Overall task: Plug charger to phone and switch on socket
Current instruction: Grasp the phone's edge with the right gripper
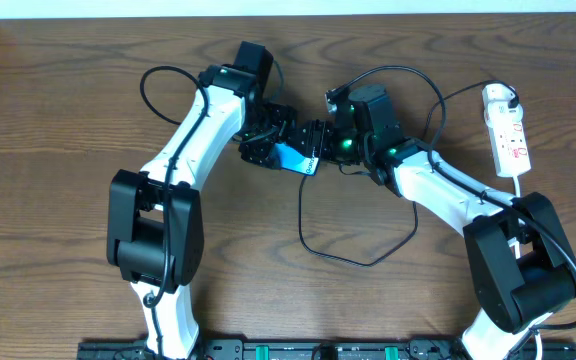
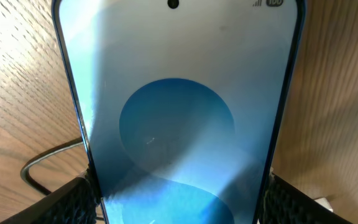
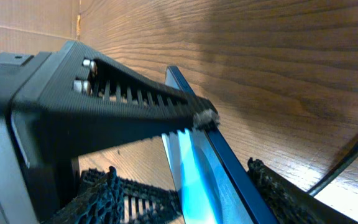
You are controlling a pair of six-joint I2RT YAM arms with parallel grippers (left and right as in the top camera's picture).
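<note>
The phone (image 1: pixel 293 157) is held tilted above the table's middle, its blue screen lit. In the left wrist view the phone (image 2: pixel 179 106) fills the frame, and my left gripper (image 2: pixel 179 202) is shut on its two long edges. My right gripper (image 3: pixel 185 186) faces it from the other side and stands open. The phone (image 3: pixel 197 168) sits edge-on between the right fingers, with a gap on the left side. The charger's black cable (image 1: pixel 358 258) loops on the table below the phone; its tip is hidden. The white socket (image 1: pixel 508 135) lies at the far right.
My left gripper's finger (image 3: pixel 117 112) crosses the right wrist view just above the phone. A stretch of black cable (image 2: pixel 42 165) lies on the wood under the phone. The socket's white cord (image 1: pixel 521 185) runs down past my right arm.
</note>
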